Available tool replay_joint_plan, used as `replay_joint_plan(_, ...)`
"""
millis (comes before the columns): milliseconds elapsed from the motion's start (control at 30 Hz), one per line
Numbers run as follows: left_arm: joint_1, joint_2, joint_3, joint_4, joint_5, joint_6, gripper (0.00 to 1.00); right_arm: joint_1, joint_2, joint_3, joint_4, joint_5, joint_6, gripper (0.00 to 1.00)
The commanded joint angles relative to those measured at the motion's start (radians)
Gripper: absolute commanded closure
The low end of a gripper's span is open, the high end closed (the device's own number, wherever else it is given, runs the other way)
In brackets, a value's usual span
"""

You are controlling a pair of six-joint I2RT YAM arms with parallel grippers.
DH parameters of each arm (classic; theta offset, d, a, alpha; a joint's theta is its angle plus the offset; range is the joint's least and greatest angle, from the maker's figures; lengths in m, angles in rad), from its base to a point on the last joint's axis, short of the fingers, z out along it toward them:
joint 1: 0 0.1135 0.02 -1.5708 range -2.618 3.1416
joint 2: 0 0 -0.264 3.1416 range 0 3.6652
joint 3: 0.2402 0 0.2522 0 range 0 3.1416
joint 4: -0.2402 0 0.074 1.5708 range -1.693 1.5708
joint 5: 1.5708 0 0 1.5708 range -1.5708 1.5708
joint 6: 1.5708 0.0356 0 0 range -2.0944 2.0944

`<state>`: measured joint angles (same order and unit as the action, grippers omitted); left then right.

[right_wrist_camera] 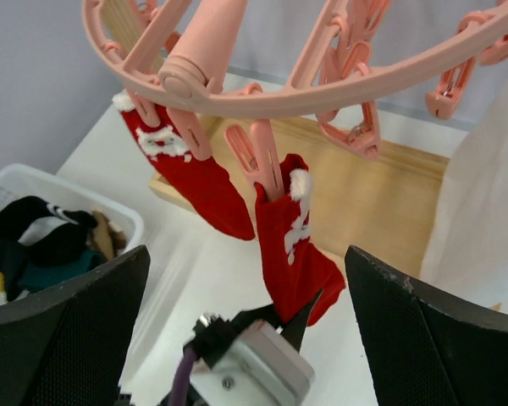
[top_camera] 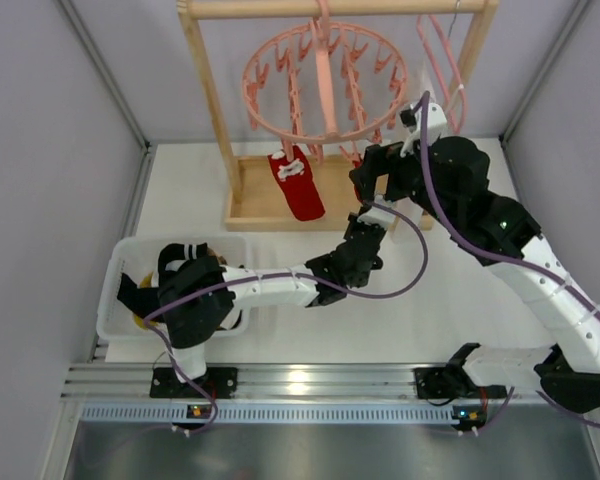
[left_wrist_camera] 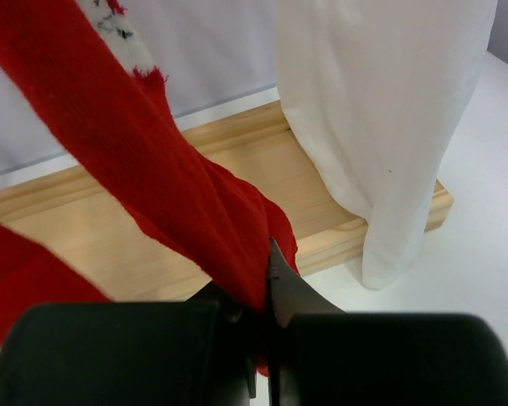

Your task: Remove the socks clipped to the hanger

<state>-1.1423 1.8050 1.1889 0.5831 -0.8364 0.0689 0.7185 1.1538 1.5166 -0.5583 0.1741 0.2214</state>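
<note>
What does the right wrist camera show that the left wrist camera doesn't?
Only the right wrist: the pink ring hanger with its clips, a second red sock clipped on, and the white bin of dark fabric. Only the left wrist: the pinch up close, fabric bunched in the shut left hand. Both: the gripped red sock, the wooden base, and the white cloth.

socks (right_wrist_camera: 288, 271) soft red cloth; hanger (right_wrist_camera: 199, 59) glossy pink plastic; rack base (left_wrist_camera: 271, 161) smooth wood.
</note>
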Motion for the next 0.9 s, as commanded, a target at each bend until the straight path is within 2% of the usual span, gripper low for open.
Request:
replay_joint_plan(0,-0.037,0.051,0.090,0.064,-0.150,0.101,1.00,0.038,0.061,0.132,-0.133,0.188,-0.086,0.09)
replay_joint_plan(67,-0.046,0.074,0.135,0.066,-0.202,0.126,1.00,0.058,0.121,0.197,-0.166,0.234,-0.105,0.09)
replay_joint_plan(267,-0.076,0.129,0.204,0.064,-0.214,0.187,1.00,0.073,0.237,0.287,-0.206,0.323,-0.166,0.14)
replay_joint_plan(867,-0.088,0.155,0.232,0.066,-0.213,0.215,1.00,0.114,0.359,0.327,-0.085,0.462,-0.317,0.33)
